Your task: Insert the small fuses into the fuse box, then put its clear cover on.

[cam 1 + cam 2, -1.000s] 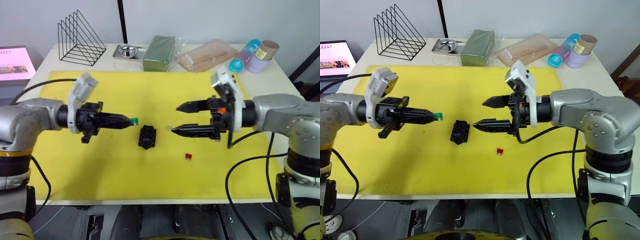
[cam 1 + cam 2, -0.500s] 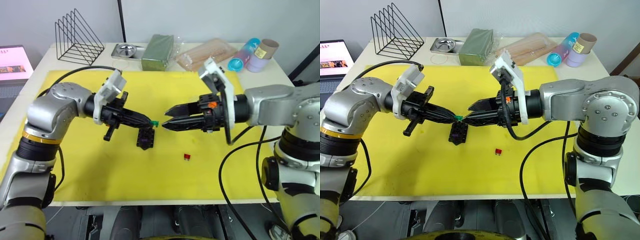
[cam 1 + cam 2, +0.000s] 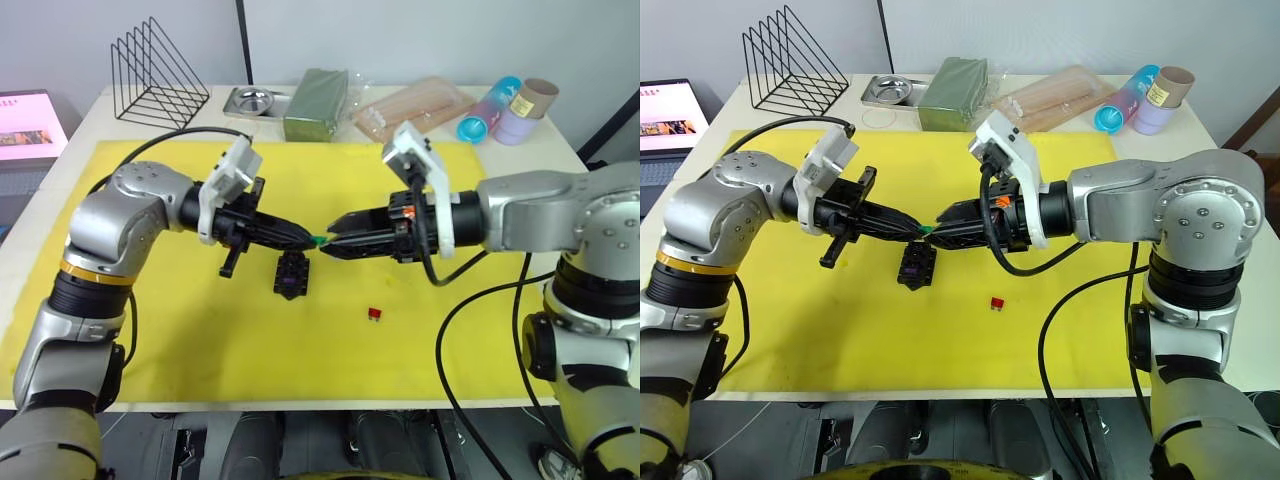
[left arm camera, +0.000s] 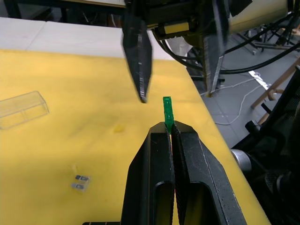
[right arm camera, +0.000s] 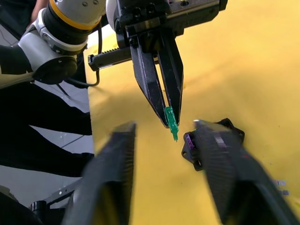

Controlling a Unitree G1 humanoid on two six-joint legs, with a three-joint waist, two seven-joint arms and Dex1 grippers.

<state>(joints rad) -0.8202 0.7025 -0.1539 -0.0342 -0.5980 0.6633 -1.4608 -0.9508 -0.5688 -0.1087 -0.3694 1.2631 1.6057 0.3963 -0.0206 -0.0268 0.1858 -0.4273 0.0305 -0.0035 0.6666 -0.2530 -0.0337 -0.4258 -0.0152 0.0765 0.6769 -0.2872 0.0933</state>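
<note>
Both arms reach inward, left pincer (image 3: 308, 238) closed tip-to-tip against the parted right pincer (image 3: 333, 246)

I count four small fuses: one green fuse (image 4: 167, 108), one red fuse (image 3: 377, 314), one purple fuse (image 5: 189, 140), one pale fuse (image 4: 80, 182). There is one fuse box (image 3: 292, 274), one clear cover (image 4: 22, 109), two cups (image 3: 487, 110), one wire rack (image 3: 158, 72).

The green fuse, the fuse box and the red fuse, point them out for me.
green fuse (image 4: 167, 108), left wrist view, on its body above the left gripper's fingers.
fuse box (image 3: 291, 274), left eye view, on its slotted top.
red fuse (image 3: 376, 314), left eye view, on its middle.
</note>
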